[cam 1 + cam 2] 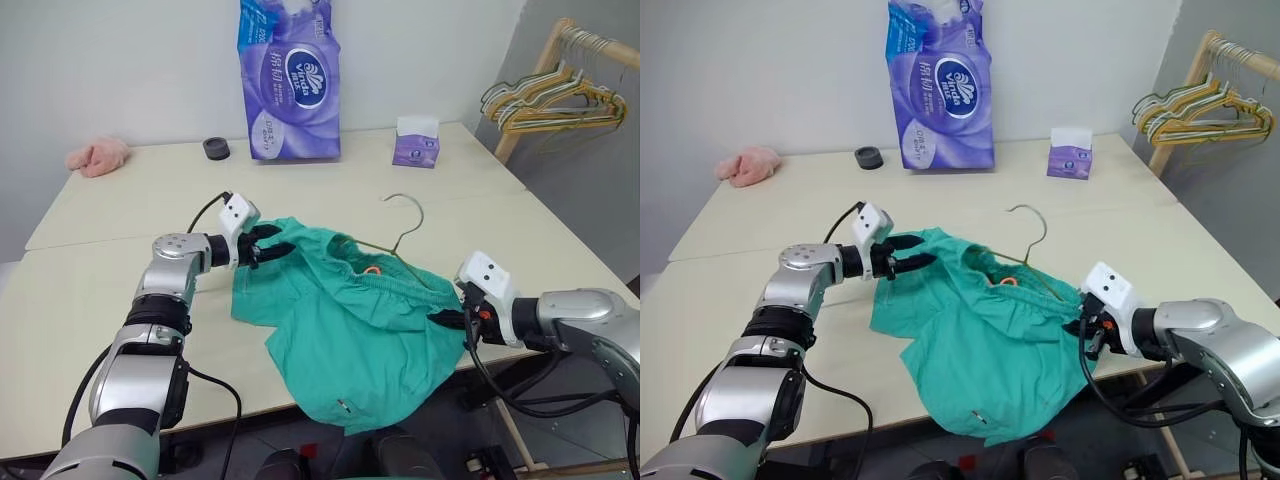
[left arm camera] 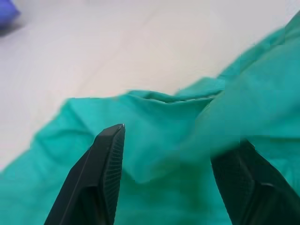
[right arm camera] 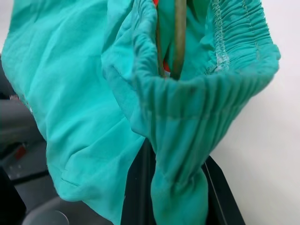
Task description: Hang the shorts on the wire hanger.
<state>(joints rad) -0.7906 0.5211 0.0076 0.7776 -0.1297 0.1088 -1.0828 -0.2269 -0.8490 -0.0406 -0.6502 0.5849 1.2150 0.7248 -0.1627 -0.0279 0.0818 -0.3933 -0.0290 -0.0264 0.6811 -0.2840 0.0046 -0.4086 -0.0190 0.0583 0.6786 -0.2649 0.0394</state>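
Shorts: your teal-green fabric shorts (image 1: 350, 330) lay crumpled at the pale bench's (image 1: 120, 300) near edge, one leg hanging over it.
Hanger: thin olive-grey wire hanger (image 1: 405, 235) sat inside the waistband, hook sticking out.
Left pincer (image 1: 268, 246): fingers apart, over the shorts' far corner.
Right pincer (image 1: 1087, 328): clamped on the gathered waistband.

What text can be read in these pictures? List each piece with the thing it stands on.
"Vinda" in the oval logo on the purple tissue pack.
"绵韧" in large characters beside that logo.
Finer print on that pack: too small to read.
Print on the small purple tissue box: too blurred to read.
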